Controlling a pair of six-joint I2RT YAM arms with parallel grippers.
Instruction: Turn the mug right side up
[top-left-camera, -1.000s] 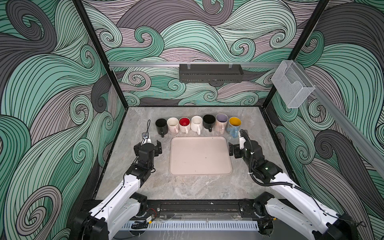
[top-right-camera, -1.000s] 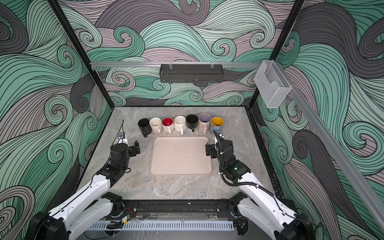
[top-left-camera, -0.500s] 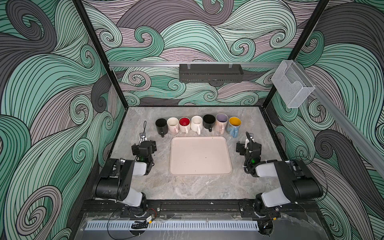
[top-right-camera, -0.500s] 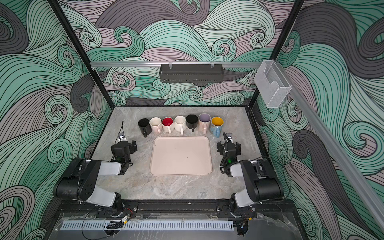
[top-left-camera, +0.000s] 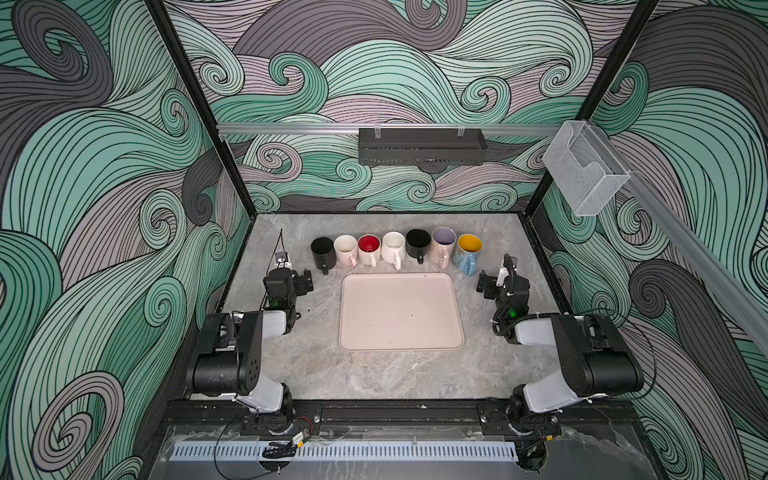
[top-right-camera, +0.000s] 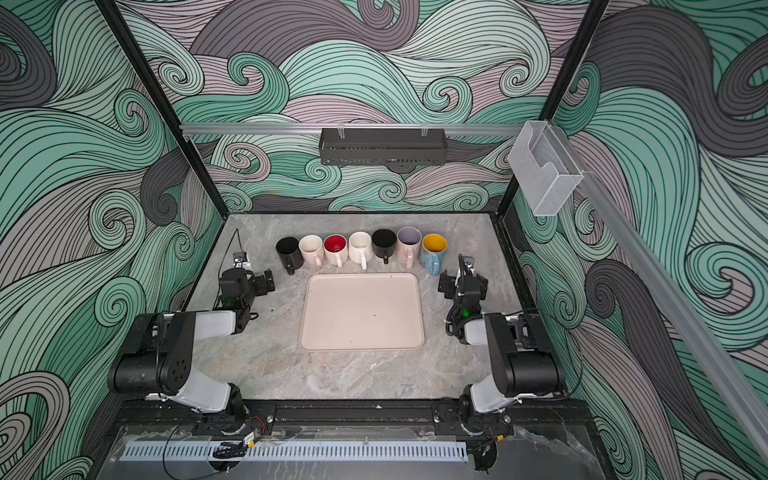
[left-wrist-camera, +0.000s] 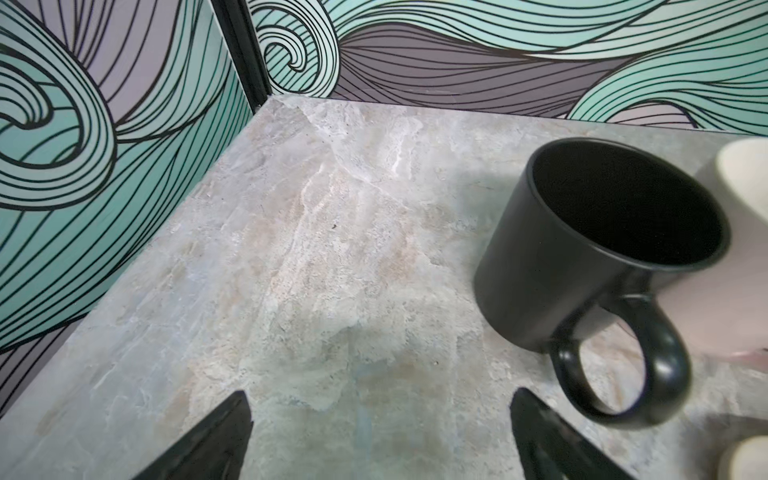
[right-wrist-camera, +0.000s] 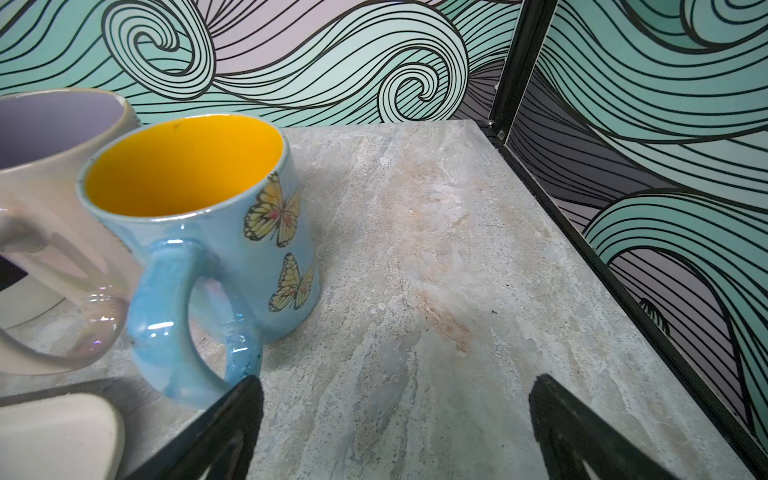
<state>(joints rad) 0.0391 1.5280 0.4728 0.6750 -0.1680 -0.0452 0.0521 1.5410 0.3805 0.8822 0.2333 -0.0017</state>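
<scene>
— Left gripper (top-left-camera: 306, 279): state?
— Jaws are spread wide and nothing is held. It is positioned over the table (top-left-camera: 316, 365), left of the tray (top-left-camera: 401, 311) and near the black mug (top-left-camera: 322, 250). In the left wrist view that mug's handle is seen just beside one fingertip (left-wrist-camera: 525, 409), not touched.

— Right gripper (top-left-camera: 484, 286)?
— Same. Jaws are wide apart with nothing between them. It is placed right of the tray, near the handle of the blue mug (right-wrist-camera: 216, 232).

— Where is the mug located?
— Seven are lined up side by side behind the tray's far edge. All are seen base down, mouth up, with handles turned toward the tray. From the left:
  - black mug
  - pale pink mug (top-left-camera: 345, 248)
  - red-lined mug (top-left-camera: 369, 248)
  - white mug (top-left-camera: 393, 245)
  - second black mug (top-left-camera: 417, 243)
  - lilac-lined mug (top-left-camera: 443, 245)
  - blue mug, at the right end

— Any text or branding?
— Yellow butterflies are printed on the blue mug, and its inside is glazed yellow. A small dark mark (top-left-camera: 451, 388) is seen on the table near the front edge. It is possibly lettering, but too small to be read.
</scene>
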